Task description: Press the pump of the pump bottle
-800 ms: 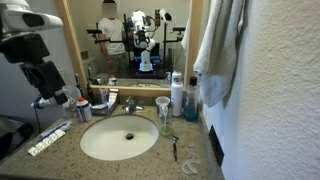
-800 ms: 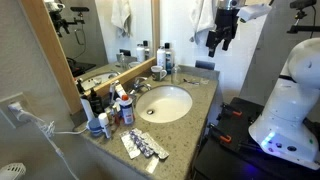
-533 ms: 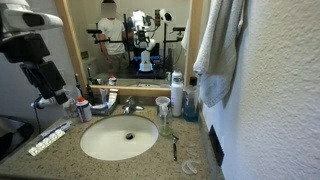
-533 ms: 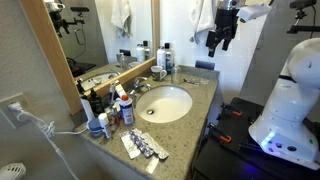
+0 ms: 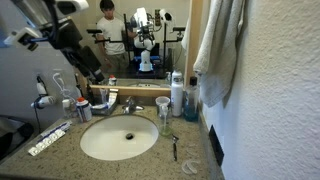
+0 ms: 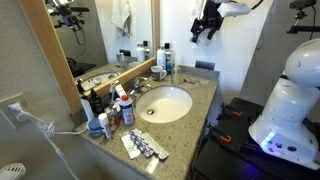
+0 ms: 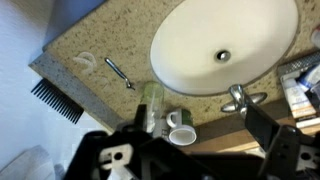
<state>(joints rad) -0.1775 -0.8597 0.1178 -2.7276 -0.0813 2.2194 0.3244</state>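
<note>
The pump bottle (image 5: 177,93) is white with a dark top and stands at the back of the counter to the right of the tap, next to a clear glass (image 5: 163,112). It also shows in an exterior view (image 6: 165,60) and from above in the wrist view (image 7: 180,133). My gripper (image 5: 96,77) hangs in the air above the counter, well away from the bottle, and also shows in an exterior view (image 6: 201,27). In the wrist view its fingers (image 7: 190,150) are spread wide with nothing between them.
A white oval sink (image 5: 118,137) with a chrome tap (image 5: 130,104) fills the counter's middle. Several toiletries (image 6: 112,108) and a blister pack (image 6: 143,146) lie at one end. A razor (image 5: 174,149), a black comb (image 7: 55,101) and a hanging towel (image 5: 218,50) are at the other.
The arm has swung upward and toward the mirror; the gripper is now higher and further over the counter. Nothing on the counter has moved.
</note>
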